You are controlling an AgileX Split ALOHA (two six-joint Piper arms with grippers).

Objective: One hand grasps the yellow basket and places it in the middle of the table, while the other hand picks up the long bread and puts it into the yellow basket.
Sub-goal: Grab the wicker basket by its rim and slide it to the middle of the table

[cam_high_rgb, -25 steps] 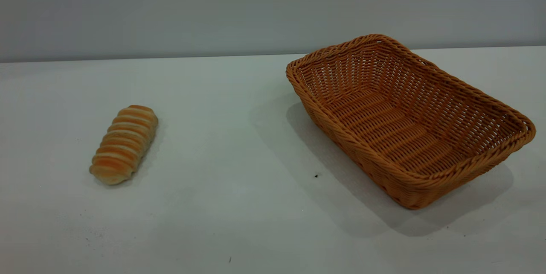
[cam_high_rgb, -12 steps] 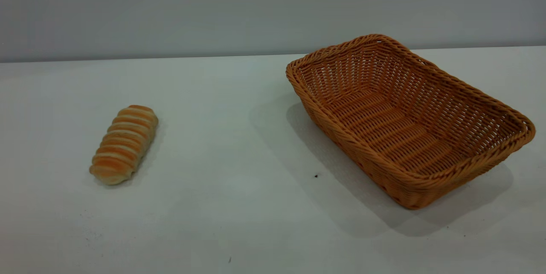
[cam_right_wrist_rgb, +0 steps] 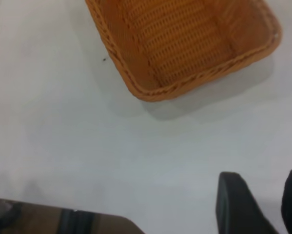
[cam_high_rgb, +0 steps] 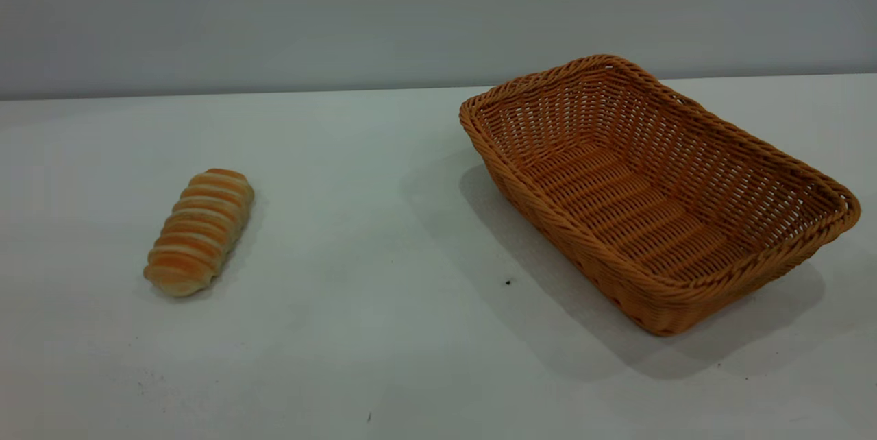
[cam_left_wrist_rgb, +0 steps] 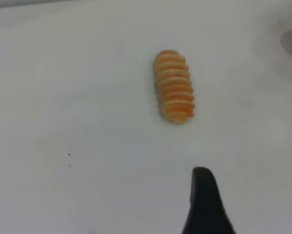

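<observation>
The yellow basket [cam_high_rgb: 658, 193] stands empty on the right half of the white table [cam_high_rgb: 384, 221]; its near corner also shows in the right wrist view as the basket [cam_right_wrist_rgb: 184, 44]. The long bread [cam_high_rgb: 199, 231] lies on the left half, far from the basket, and the same bread [cam_left_wrist_rgb: 174, 86] lies ahead of my left gripper [cam_left_wrist_rgb: 255, 178]. Only one dark finger [cam_left_wrist_rgb: 204, 200] of that gripper shows, with bare table beside it, so it is open. My right gripper [cam_right_wrist_rgb: 262, 178] hovers short of the basket, open and empty. Neither gripper appears in the exterior view.
A grey wall [cam_high_rgb: 411, 15] runs behind the table's far edge. A tiny dark speck [cam_high_rgb: 508, 282] lies just left of the basket. In the right wrist view, the table's edge and a brown floor [cam_right_wrist_rgb: 63, 219] show at one corner.
</observation>
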